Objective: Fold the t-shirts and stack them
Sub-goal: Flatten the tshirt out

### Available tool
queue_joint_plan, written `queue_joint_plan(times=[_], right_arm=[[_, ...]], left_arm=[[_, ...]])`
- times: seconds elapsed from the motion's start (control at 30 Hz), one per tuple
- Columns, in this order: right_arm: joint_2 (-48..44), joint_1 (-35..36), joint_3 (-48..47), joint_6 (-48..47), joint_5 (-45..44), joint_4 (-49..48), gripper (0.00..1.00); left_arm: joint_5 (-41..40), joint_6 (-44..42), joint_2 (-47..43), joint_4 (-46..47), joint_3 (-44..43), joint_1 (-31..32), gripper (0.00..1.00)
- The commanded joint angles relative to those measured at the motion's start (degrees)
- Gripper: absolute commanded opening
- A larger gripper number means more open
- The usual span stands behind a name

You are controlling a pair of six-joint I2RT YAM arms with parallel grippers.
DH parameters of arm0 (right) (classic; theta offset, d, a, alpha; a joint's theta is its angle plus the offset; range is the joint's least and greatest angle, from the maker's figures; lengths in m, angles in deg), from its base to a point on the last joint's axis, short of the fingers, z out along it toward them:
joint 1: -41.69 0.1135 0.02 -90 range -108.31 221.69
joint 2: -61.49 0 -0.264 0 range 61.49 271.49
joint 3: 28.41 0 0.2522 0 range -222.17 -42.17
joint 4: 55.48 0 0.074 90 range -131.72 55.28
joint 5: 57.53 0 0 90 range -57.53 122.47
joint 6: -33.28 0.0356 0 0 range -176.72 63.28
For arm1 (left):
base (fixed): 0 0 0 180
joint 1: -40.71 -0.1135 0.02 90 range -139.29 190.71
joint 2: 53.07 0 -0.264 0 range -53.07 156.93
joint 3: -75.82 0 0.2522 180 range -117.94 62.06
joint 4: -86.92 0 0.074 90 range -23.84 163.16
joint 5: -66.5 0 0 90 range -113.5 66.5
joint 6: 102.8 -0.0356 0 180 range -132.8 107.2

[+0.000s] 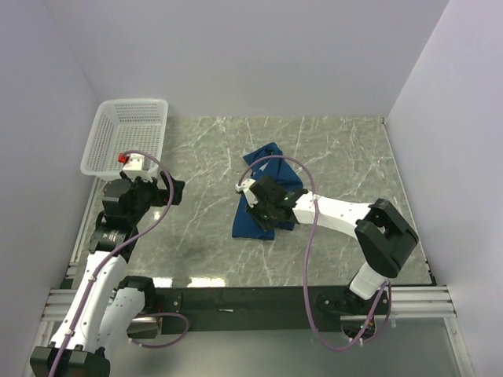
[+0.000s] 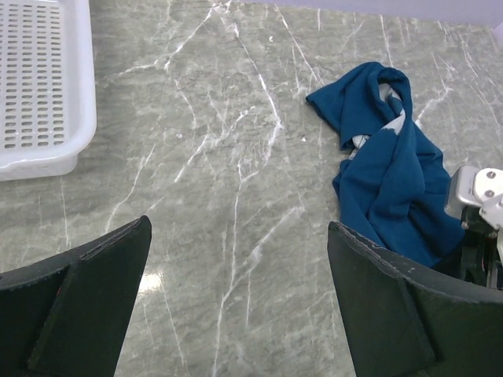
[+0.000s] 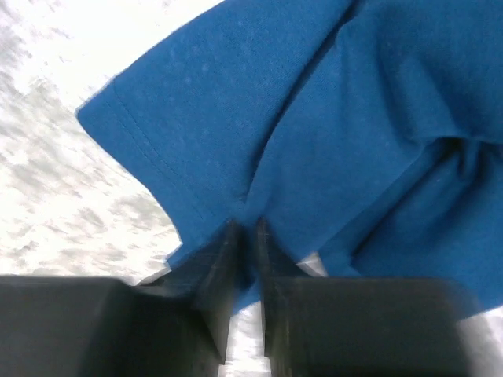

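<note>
One t-shirt (image 1: 264,166) in view, mid-worktop (image 1: 338,149), a little right of centre. Bunched into a long rumpled strip, long axis from the far side toward the near edge, near end leaning slightly left.

Right arm (image 1: 346,214) plainly the nearer: jaws down on the strip's near half, pressed almost together, with what looks like a fold of blue cloth pinched at the tips, just beside a stitched hem (image 3: 145,161). No reach left to make on that side. Probably calls for a lift or a pull across the long axis to open the cloth out.

Left arm (image 1: 118,206) well apart to the left, near the basket (image 1: 130,129). Jaws spread wide, holding nothing, facing the shirt across bare marble; seen from that wrist, shirt ahead and off to the right.

Deep blue, soft and limp by the look of it, flat nowhere. Twisted at the far end, with a sliver of pale print (image 2: 395,122) showing inside the twist. Not yet folded; no stack begun.
</note>
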Motion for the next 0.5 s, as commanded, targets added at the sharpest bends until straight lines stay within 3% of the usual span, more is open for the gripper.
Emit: queue_joint_plan(times=[0.0,0.03,0.13,0.3,0.47], right_arm=[[-3.13,-0.7,-1.73,-1.49,-2.1,-0.05,0.08],[-4.01,-1.31,-1.9,-2.45,-2.19,0.3,0.01],[-8.39,-5.17,-3.83,-7.37,-0.1,3.02,0.0],[-15.96,-23.53,-5.95,-21.86,19.91,15.15,0.0],[-24.23,-35.58,0.55,-25.05,16.46,12.01,0.0]], left_arm=[[1.36,-0.48,-0.72,1.45,-0.64,0.24,0.99],[2.06,-0.66,-0.72,1.54,-0.64,0.24,0.99],[5.92,-0.75,-0.37,2.51,-0.2,0.15,0.99],[9.88,-0.31,1.12,3.65,-0.11,0.15,0.99],[11.91,-0.04,1.83,4.18,0.06,0.15,0.98]])
